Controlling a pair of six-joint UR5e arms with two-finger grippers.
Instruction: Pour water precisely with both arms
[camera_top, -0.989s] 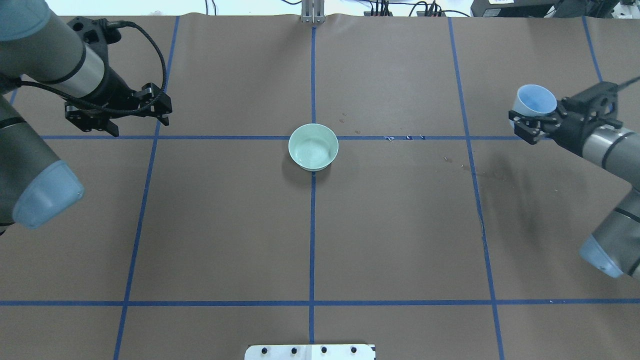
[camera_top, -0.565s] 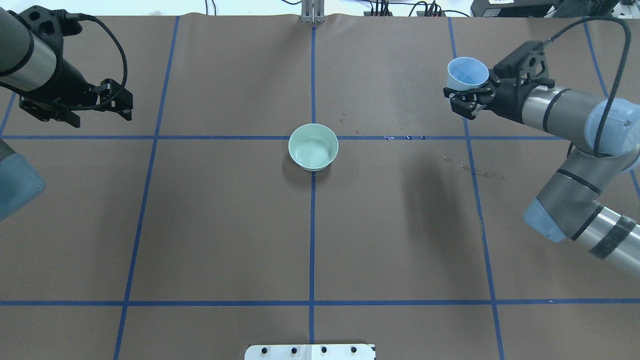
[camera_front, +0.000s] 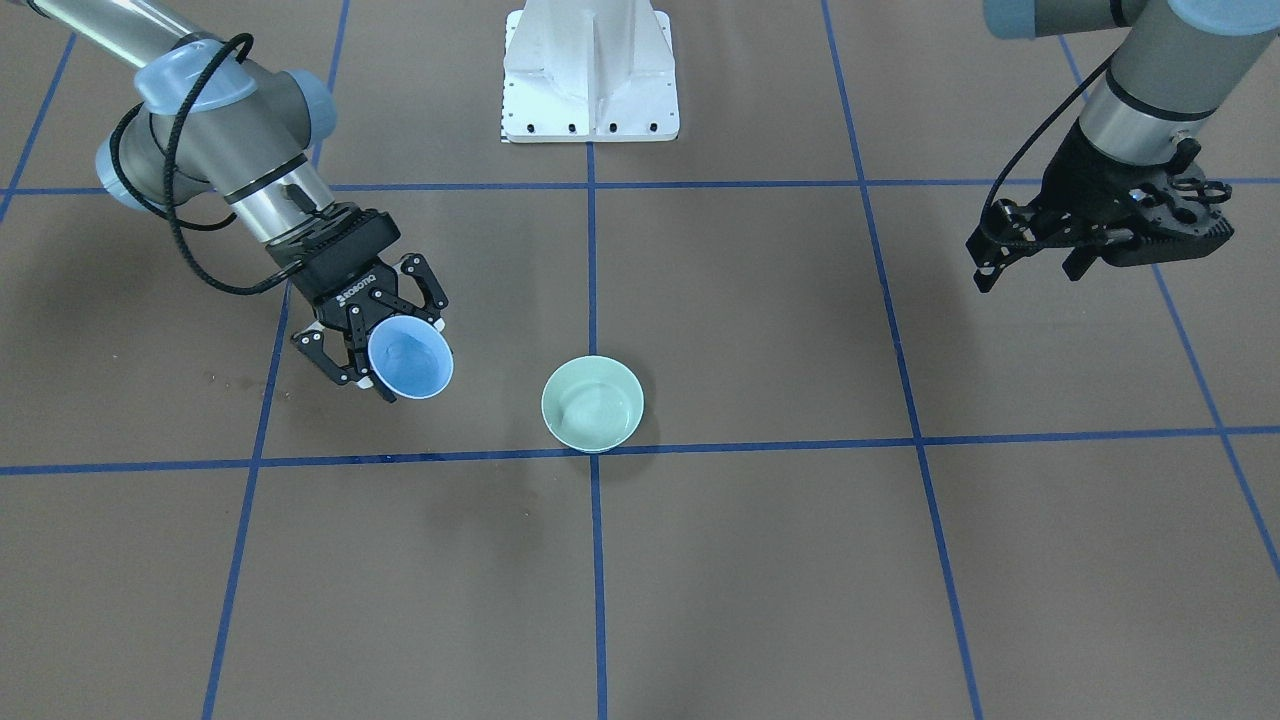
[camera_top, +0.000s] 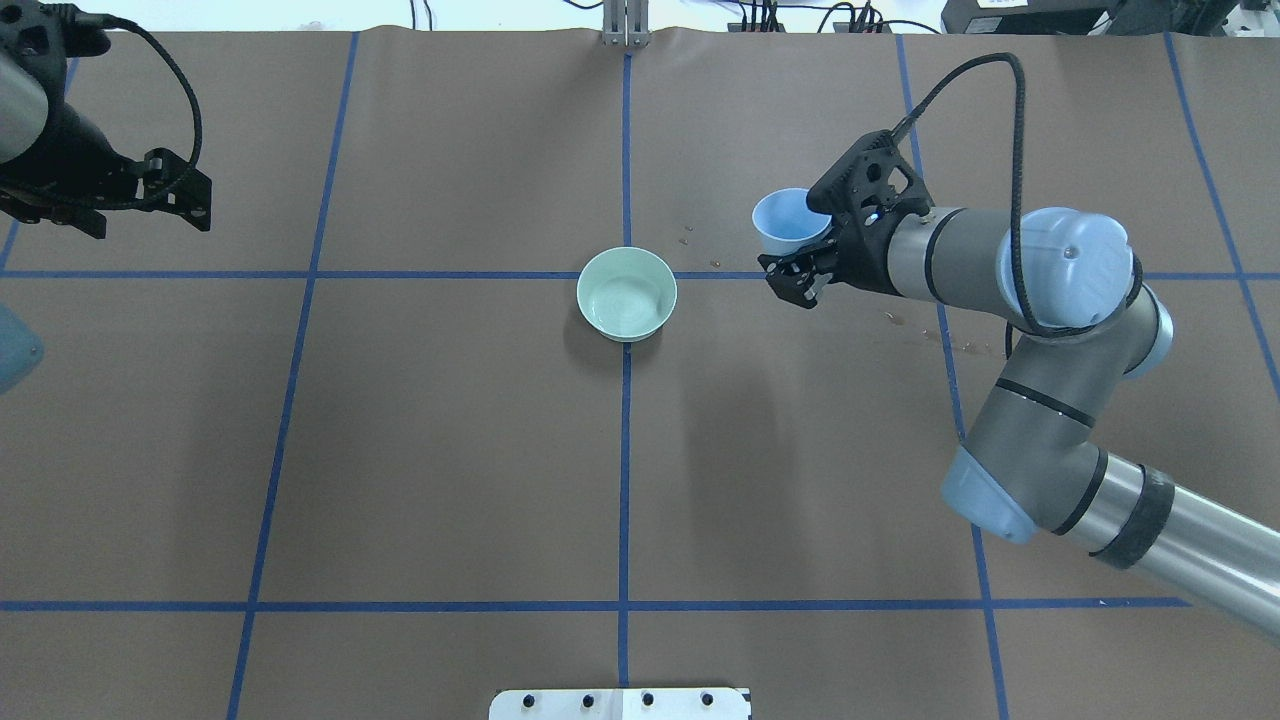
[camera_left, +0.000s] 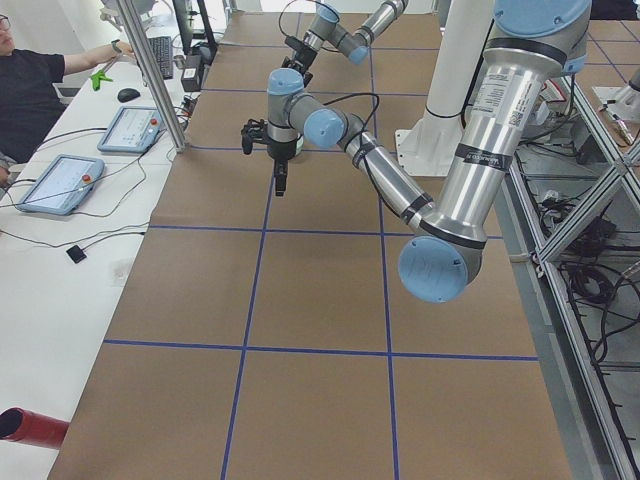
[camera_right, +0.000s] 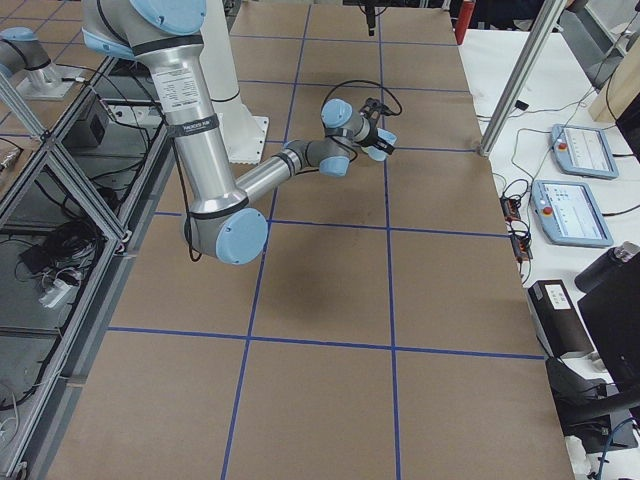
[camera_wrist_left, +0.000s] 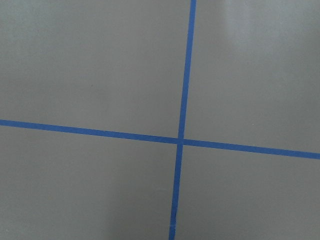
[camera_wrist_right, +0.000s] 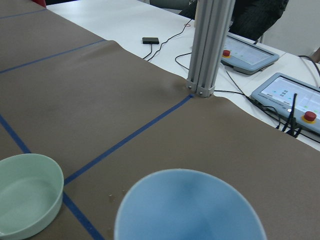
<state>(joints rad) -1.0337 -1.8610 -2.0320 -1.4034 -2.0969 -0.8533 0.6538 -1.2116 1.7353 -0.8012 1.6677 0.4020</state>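
Note:
My right gripper (camera_top: 800, 242) is shut on a light blue cup (camera_top: 788, 220) and holds it tilted above the table, just right of a pale green bowl (camera_top: 627, 293). In the front-facing view the cup (camera_front: 410, 358) hangs left of the bowl (camera_front: 592, 403). The right wrist view shows the cup's rim (camera_wrist_right: 187, 210) close up and the bowl (camera_wrist_right: 27, 200) at lower left. Faint ripples of water (camera_top: 625, 300) show in the bowl; I cannot tell whether the cup holds any. My left gripper (camera_top: 150, 222) is open and empty, far left of the bowl, and it also shows in the front-facing view (camera_front: 1030, 270).
Brown paper with blue tape lines (camera_wrist_left: 181, 140) covers the table. Small wet spots (camera_top: 940, 335) lie under the right arm. A metal post (camera_wrist_right: 210, 45) stands at the far edge, with control tablets (camera_wrist_right: 250, 52) behind it. The white pedestal (camera_front: 590, 70) is at the near edge.
My right arm has swung the cup from the table's right side to just right of the bowl. My left arm has drawn back further left, still open.

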